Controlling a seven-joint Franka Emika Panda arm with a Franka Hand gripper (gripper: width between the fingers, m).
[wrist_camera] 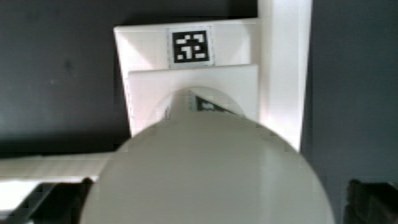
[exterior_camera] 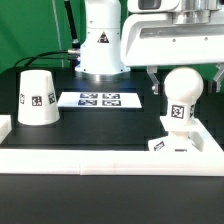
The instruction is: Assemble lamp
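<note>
The spread hand (exterior_camera: 184,86) straddles the round head of the bulb (exterior_camera: 181,102), which stands upright on the base (exterior_camera: 192,146) at the exterior view's right.

You see the white bulb (exterior_camera: 182,92) standing upright on the flat square base (exterior_camera: 200,144) at the exterior view's right, round head up, a tag on its neck. The tapered shade (exterior_camera: 38,97) sits wide end down on the table (exterior_camera: 100,125), well apart toward that view's left.

In the wrist view the bulb (wrist_camera: 205,165) is blurred and covers much of the base (wrist_camera: 157,90); the pincer (wrist_camera: 206,205) seems cropped by the edge.
</note>
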